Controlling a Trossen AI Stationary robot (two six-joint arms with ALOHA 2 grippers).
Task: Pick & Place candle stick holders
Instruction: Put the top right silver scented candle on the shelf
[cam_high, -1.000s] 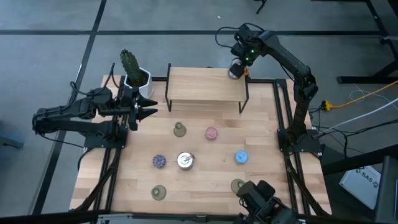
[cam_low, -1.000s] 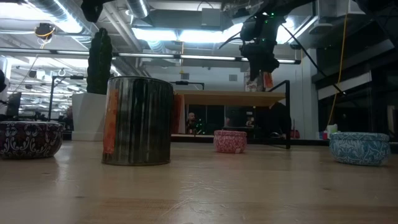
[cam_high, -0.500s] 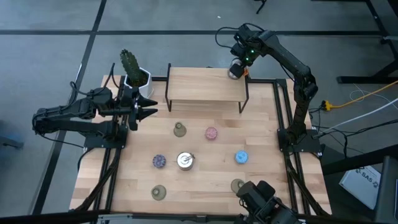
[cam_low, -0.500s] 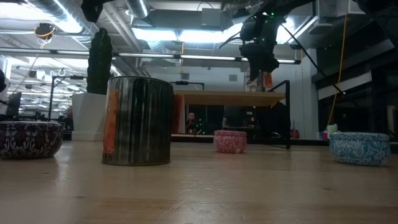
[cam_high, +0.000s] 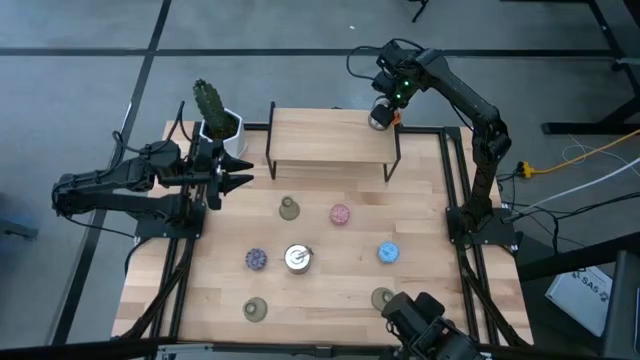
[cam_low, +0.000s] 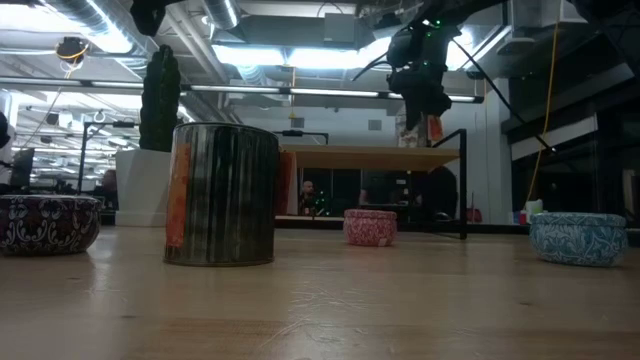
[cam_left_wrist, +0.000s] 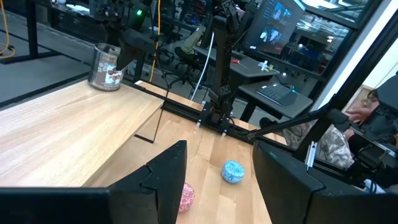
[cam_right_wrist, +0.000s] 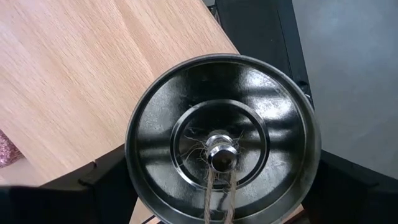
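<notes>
Silvery-glass cup (cam_right_wrist: 222, 138) between right claw (cam_high: 381, 117) fingers

A raised shelf (cam_high: 332, 137) is standing at the far middle of the table (cam_high: 330, 290). A potted cactus (cam_high: 213, 112) is sitting at the table's far left corner, left of the shelf. The right gripper (cam_high: 381, 116) is holding a glass cup (cam_high: 379, 118) over the shelf's far right corner. The left gripper (cam_high: 240, 172) is hanging over the left edge, just in front of the cactus. Before the shelf, one flared holder (cam_high: 289, 209) is lying left of a round holder (cam_high: 340, 214). Nearer, a second round holder (cam_high: 256, 259), another cup (cam_high: 297, 258) and a third round holder (cam_high: 388, 253) are forming a row from left to right. Two more flared holders (cam_high: 255, 310) (cam_high: 381, 297) are sitting nearest the front edge.
</notes>
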